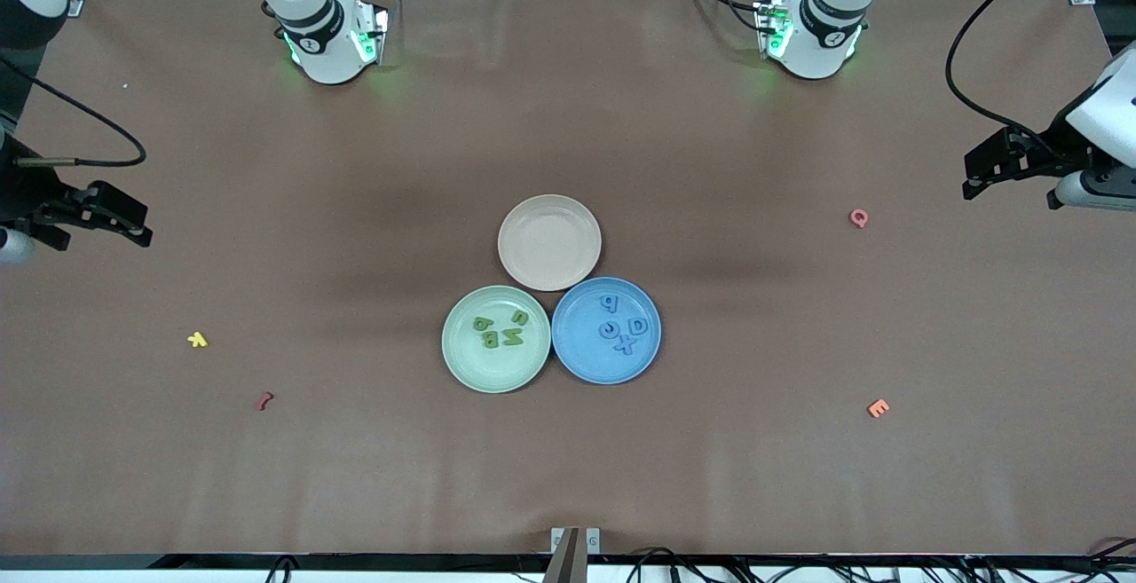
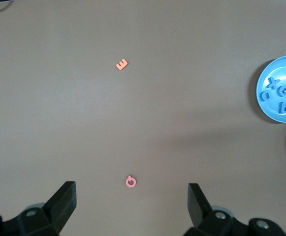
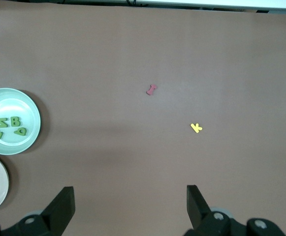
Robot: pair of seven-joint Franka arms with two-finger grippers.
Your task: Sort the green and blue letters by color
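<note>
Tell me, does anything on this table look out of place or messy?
Nothing stands out. The green letters lie in the green plate, the blue letters in the blue plate. The beige plate holds nothing. Four other letters lie scattered on the table.

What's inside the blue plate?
Four blue letters lie in the blue plate: P, O, D and an X shape. Nothing covers them; whatever lies under the letters is hidden.

A pink Q point(image 1: 858, 217), orange E point(image 1: 878, 407), yellow K point(image 1: 197, 340) and dark red letter point(image 1: 264, 401) lie scattered.
</note>
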